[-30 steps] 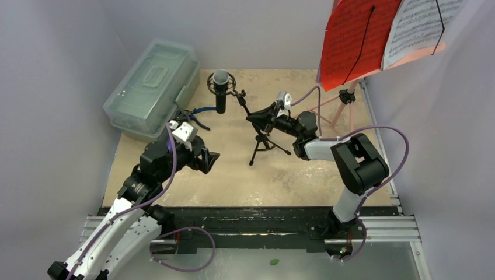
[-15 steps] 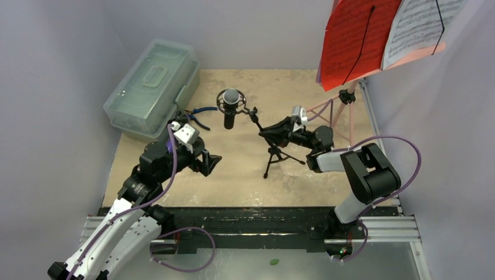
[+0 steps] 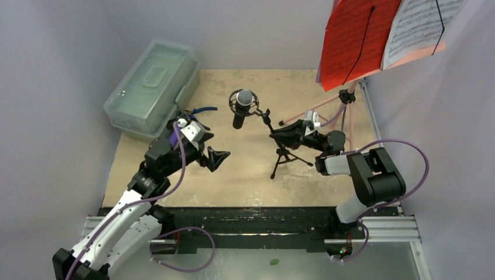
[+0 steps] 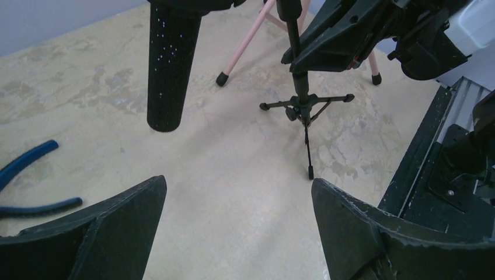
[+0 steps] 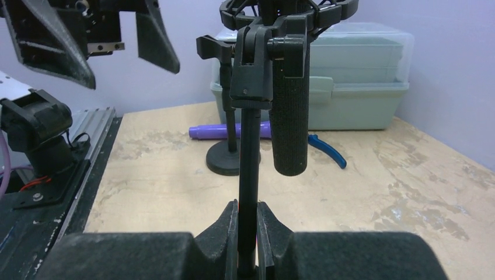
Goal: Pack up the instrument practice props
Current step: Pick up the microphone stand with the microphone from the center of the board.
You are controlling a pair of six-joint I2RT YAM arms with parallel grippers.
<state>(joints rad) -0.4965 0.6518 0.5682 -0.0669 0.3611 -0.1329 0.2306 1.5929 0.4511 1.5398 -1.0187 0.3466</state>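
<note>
A black-silver microphone (image 3: 241,108) hangs in a shock mount on a black mic tripod (image 3: 285,158). My right gripper (image 3: 281,137) is shut on the tripod's upright pole (image 5: 248,175), holding the stand upright; I cannot tell whether its feet touch the table. My left gripper (image 3: 216,158) is open and empty to the left of the stand, with the microphone (image 4: 171,64) and tripod (image 4: 303,107) ahead of it. A purple microphone (image 5: 229,130) lies by a round black base (image 5: 229,158). The pink music rack's legs (image 3: 327,107) stand at the back right, with red (image 3: 355,41) and white (image 3: 417,23) pages above.
A clear greenish case (image 3: 153,86) sits closed at the back left. Blue-handled pliers (image 3: 197,111) lie in front of it, behind my left arm. Grey walls close in both sides. A black rail (image 3: 251,219) runs along the near edge.
My right gripper has carried the microphone stand rightwards and a little nearer. My left gripper has moved right towards it and stayed open.
</note>
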